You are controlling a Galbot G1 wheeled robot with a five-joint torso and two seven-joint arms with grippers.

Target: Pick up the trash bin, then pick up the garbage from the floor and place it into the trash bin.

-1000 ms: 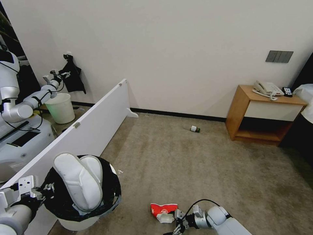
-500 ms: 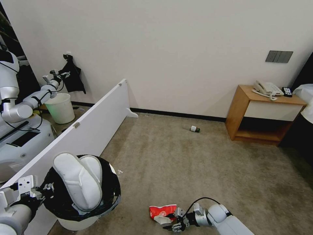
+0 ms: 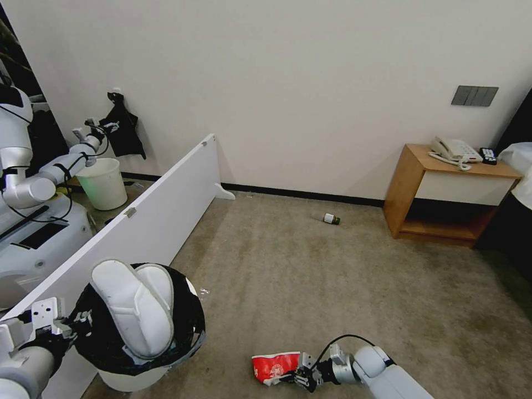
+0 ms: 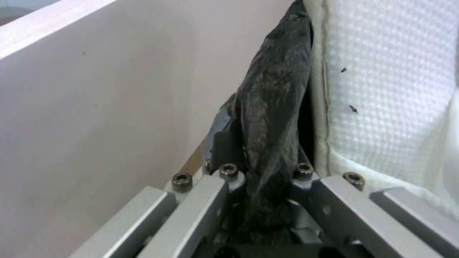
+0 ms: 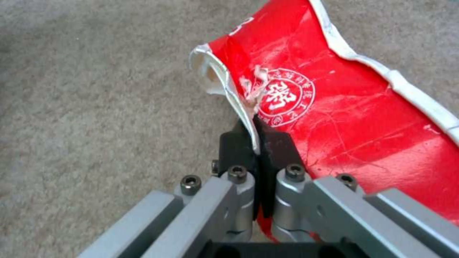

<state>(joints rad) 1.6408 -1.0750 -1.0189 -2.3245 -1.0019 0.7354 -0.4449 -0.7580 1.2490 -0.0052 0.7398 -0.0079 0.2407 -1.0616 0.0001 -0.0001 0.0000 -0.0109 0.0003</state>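
Beige carpet floor [image 3: 310, 277]; small bottle [image 3: 331, 219] at upper centre by the wall, red packet [image 3: 275, 366] at bottom centre.

I read this as a hotel-style bedroom: beige short-pile carpet [image 3: 310, 277], a plain cream wall with a black skirting strip [image 3: 302, 194], a wooden bedside cabinet [image 3: 443, 194] carrying a white corded telephone [image 3: 454, 149], and a grey switch panel [image 3: 474, 96] above it. A low white partition board [image 3: 144, 221] fences off another white robot [image 3: 22, 183], so it looks staged for testing

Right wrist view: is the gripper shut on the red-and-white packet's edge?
Yes, the right gripper pinches the red-and-white packet by its torn white edge.
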